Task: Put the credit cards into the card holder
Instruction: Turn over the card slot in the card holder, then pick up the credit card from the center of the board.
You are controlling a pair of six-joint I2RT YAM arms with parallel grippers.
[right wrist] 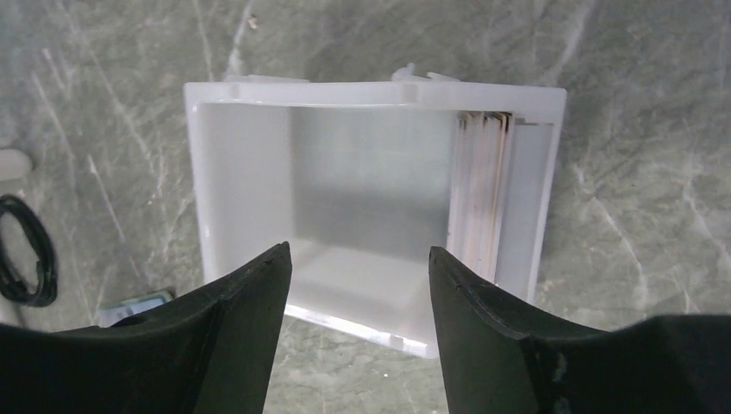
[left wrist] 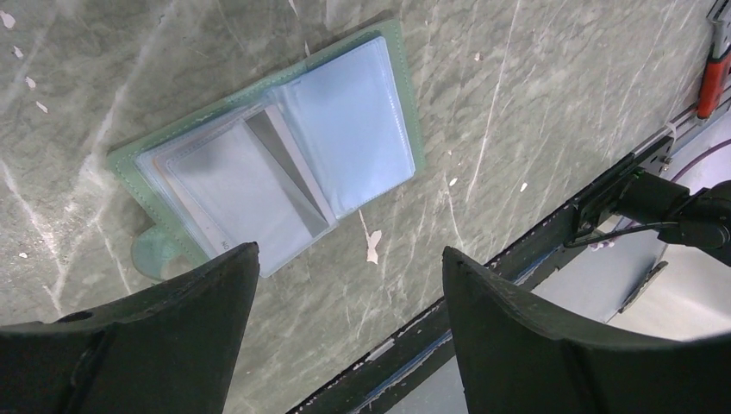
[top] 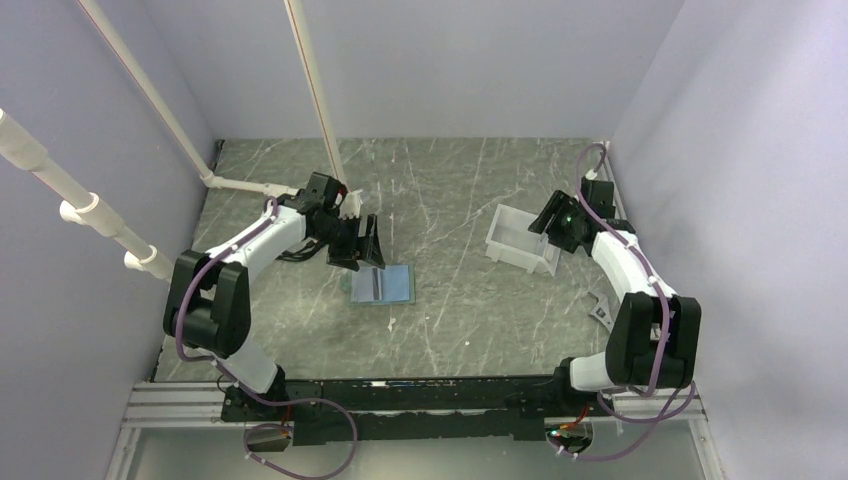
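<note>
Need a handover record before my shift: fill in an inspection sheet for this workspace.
Surface: grey-green marbled table, scuffed, white flecks.
Job's things: wallet open flat, blue side up; cards on edge against one bin wall.
Clutter: white bin; small grey item at table's right edge, unclear.
Claws: left claw open by wallet; right claw open over bin; both empty.
Cables: purple cables along both arms.
Surroundings: lilac walls; white pipes at left.

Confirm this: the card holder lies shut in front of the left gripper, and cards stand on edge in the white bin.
Wrong on one count: the card holder lies open, pockets up, as the left wrist view shows. The rest holds.
</note>
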